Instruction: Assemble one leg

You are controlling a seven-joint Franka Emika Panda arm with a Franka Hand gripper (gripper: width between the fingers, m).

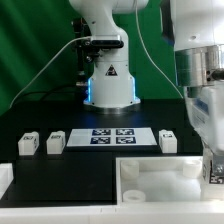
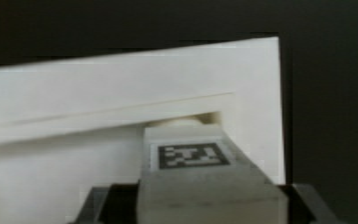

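Observation:
My gripper (image 1: 211, 168) hangs at the exterior view's right, low over the right corner of the white rimmed tabletop (image 1: 150, 182). In the wrist view the gripper (image 2: 202, 208) is shut on a leg (image 2: 194, 165), a white block with a black-and-white marker on its face. The leg's far end points into the inner corner of the tabletop (image 2: 87, 110), close to the rim. I cannot tell whether it touches. Two loose legs (image 1: 28, 144) (image 1: 55, 141) lie at the exterior view's left, and one more leg (image 1: 168, 139) lies right of the marker board.
The marker board (image 1: 111, 136) lies flat in the middle of the black table. The arm's white base (image 1: 108, 80) stands behind it with cables to both sides. A white block (image 1: 4, 180) sits at the front left edge.

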